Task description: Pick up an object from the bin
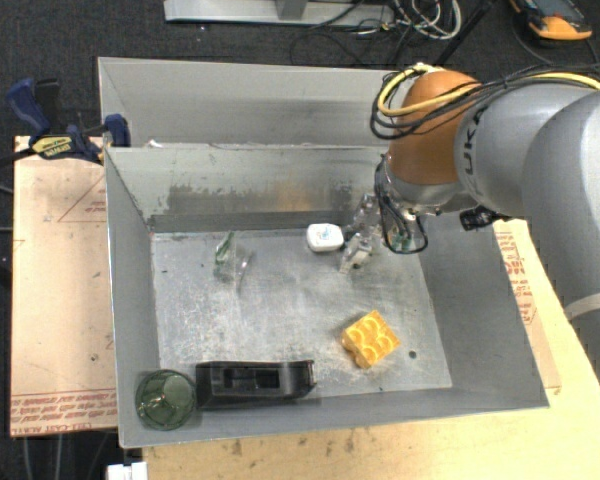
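— Where's the gripper?
— I've got the gripper (358, 246) low by the back wall of the bin (240, 183), just right of a small white rounded block (324, 237). Open or closed, I can't tell.
— Room?
— Bare floor toward the front; a yellow knobbly chunk (369, 339) lies well apart.

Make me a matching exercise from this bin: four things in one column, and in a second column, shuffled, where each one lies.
Things:
1. small white object
2. yellow block
3. black tape dispenser
4. dark green cup

Places:
A. in the view's lower left corner
B. by the back wall, just left of the gripper
C. along the lower edge, right beside the cup
D. alone on the floor, right of the middle

Pairs: 1-B, 2-D, 3-C, 4-A
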`<act>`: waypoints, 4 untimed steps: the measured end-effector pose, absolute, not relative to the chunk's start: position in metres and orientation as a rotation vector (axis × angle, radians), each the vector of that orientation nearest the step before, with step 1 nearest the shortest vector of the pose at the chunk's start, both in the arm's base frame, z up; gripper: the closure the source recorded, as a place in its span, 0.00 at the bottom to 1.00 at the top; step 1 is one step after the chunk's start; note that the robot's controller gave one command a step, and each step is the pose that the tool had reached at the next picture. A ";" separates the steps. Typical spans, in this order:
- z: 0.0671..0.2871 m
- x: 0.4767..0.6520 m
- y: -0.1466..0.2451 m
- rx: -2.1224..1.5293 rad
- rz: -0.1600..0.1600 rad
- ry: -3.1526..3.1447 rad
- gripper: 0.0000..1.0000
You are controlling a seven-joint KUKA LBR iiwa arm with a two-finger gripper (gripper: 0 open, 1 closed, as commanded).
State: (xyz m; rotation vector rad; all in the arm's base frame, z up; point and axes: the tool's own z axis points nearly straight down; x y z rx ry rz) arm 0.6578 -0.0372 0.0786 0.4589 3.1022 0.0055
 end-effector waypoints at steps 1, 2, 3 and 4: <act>0.078 0.659 -0.047 0.554 0.018 3.085 1.00; 0.161 0.660 -0.036 0.456 0.002 3.097 1.00; 0.131 0.659 -0.046 0.553 0.002 3.093 1.00; 0.174 0.662 -0.036 0.457 0.001 3.100 1.00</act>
